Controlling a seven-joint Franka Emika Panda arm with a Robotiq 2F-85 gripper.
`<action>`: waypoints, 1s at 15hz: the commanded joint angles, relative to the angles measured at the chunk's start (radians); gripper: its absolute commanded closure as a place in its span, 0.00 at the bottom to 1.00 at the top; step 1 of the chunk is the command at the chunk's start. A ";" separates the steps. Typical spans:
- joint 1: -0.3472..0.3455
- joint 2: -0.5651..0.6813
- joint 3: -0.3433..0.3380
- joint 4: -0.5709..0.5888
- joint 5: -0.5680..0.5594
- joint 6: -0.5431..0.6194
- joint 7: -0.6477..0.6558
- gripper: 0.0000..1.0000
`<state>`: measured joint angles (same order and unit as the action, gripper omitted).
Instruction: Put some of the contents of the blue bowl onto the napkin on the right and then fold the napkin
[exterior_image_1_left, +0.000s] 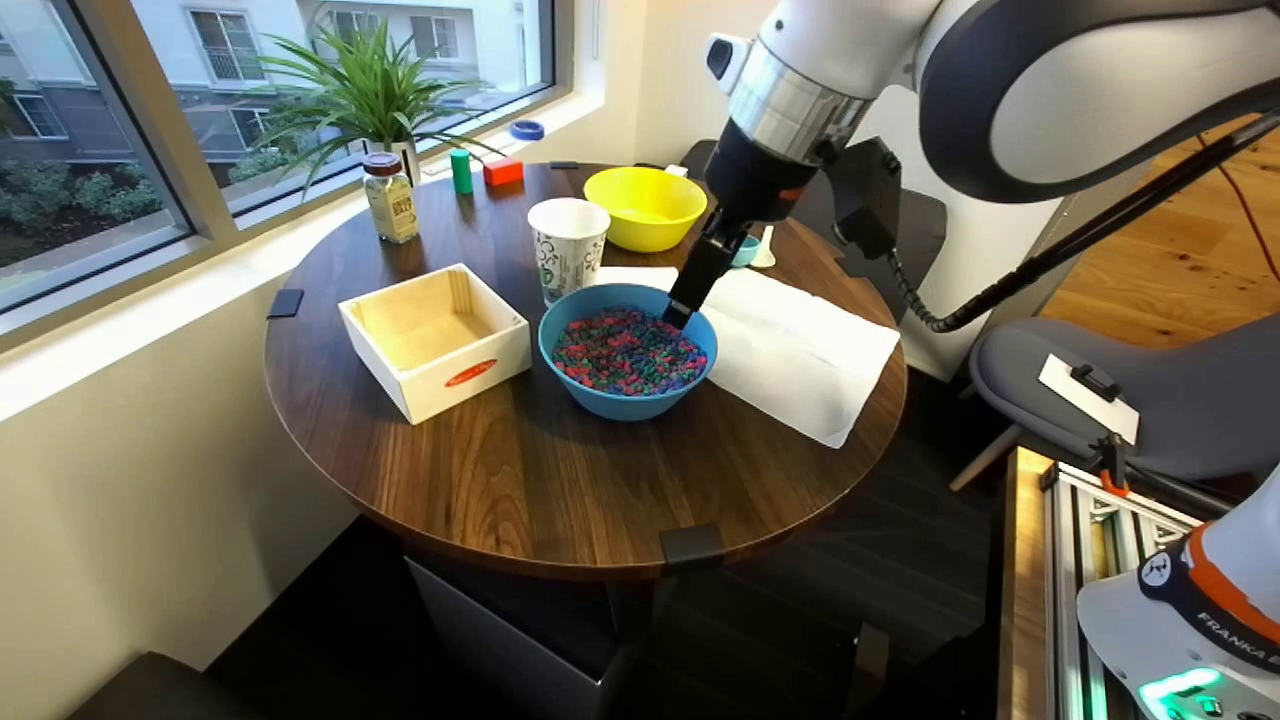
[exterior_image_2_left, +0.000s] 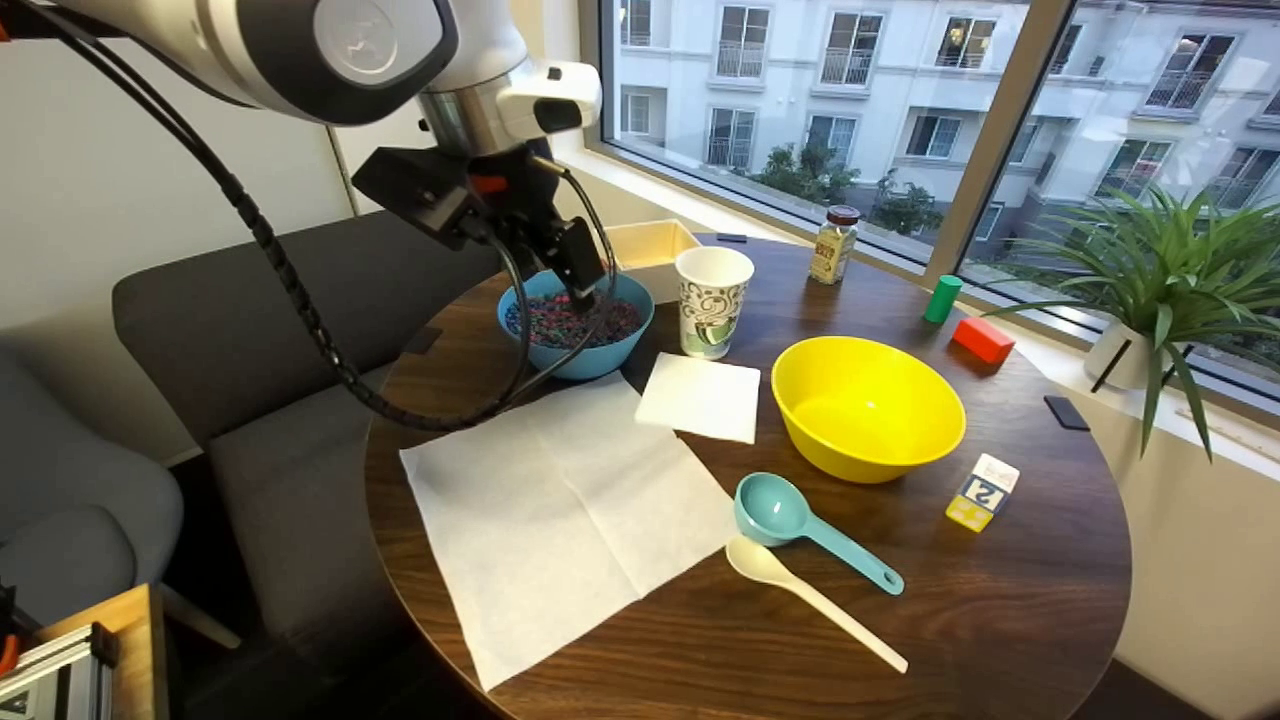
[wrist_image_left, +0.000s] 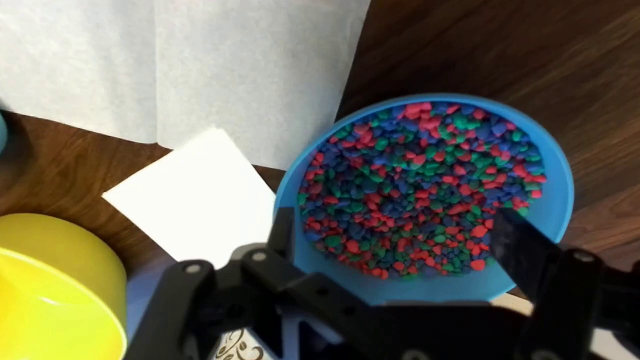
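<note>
The round blue bowl stands on the table, also in an exterior view and the wrist view. Its contents are tiny red, green and blue bits filling much of it. A large flat white napkin with a crease lies beside the bowl; it also shows in an exterior view and the wrist view. A smaller white square lies against it. My gripper is open and empty over the bowl, its fingers pointing down at the contents. Whether the tips touch the bits is unclear.
A paper cup stands close to the bowl. A yellow bowl, a white box, a teal scoop, a cream spoon, a jar and several blocks are on the round table.
</note>
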<state>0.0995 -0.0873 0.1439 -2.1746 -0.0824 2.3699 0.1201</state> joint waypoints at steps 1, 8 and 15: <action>0.006 0.020 -0.006 0.010 0.009 0.016 0.001 0.00; 0.008 0.053 -0.007 0.038 0.026 0.033 0.001 0.00; 0.016 0.118 -0.001 0.063 0.034 0.040 0.071 0.00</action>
<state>0.1031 -0.0166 0.1435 -2.1348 -0.0548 2.4048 0.1528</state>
